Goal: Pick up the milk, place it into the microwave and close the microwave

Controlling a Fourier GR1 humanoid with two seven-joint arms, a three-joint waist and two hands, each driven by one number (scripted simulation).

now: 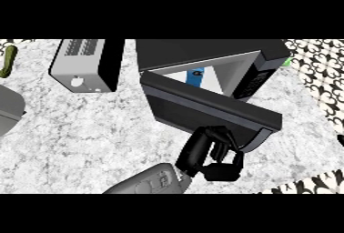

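Note:
The black microwave (pixel 222 52) stands at the back right of the counter. Its door (pixel 201 107) is hinged on the left and swung partly open, its free end pointing to the right front. Through the gap a blue and white milk carton (pixel 196 75) shows inside the cavity. My left hand (pixel 205 152) comes in from the lower edge on a grey forearm. Its fingers rest, relaxed and slightly bent, against the door's outer face near the lower edge, holding nothing. My right hand does not show.
A grey and black toaster-like appliance (pixel 84 63) stands at the back left. A grey object (pixel 10 109) lies at the left edge, with a green item (pixel 8 61) behind it. The counter's edge and patterned floor (pixel 322 68) run along the right.

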